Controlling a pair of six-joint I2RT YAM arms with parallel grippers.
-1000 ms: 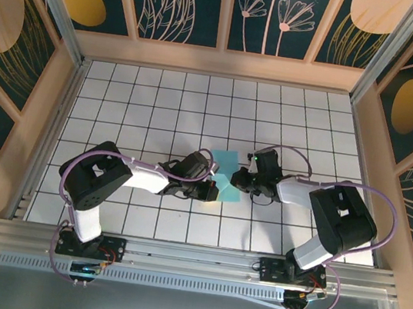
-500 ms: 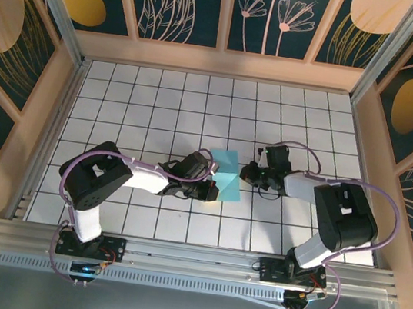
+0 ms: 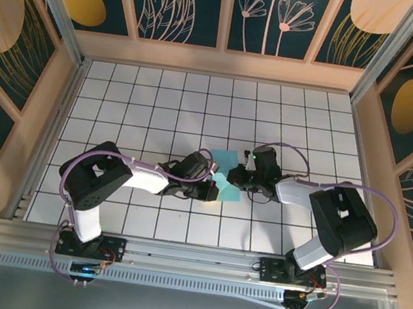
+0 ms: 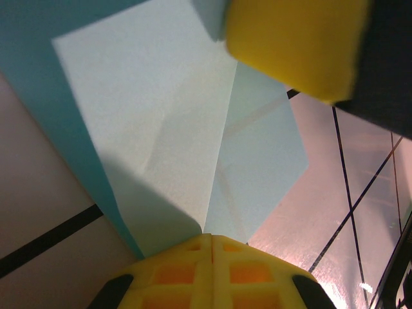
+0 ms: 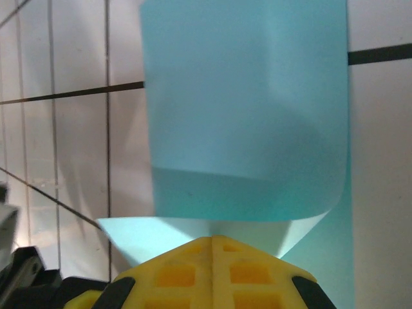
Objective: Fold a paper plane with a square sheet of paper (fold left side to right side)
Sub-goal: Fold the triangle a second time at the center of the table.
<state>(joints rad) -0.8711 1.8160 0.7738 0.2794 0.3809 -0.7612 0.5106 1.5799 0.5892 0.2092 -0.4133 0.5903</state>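
Turquoise-blue is shown by the square sheet of paper point(image 3: 227, 160), white with black gridlines by the table point(image 3: 160, 101).

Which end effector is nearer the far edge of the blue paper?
Right. The right end effector is at the middle of the square sheet of paper's right side, pinching a flap; the left end effector is at its near left corner.

Black-and-white arms point(image 3: 141, 177), purple cables point(image 3: 395, 222), yellow jaws
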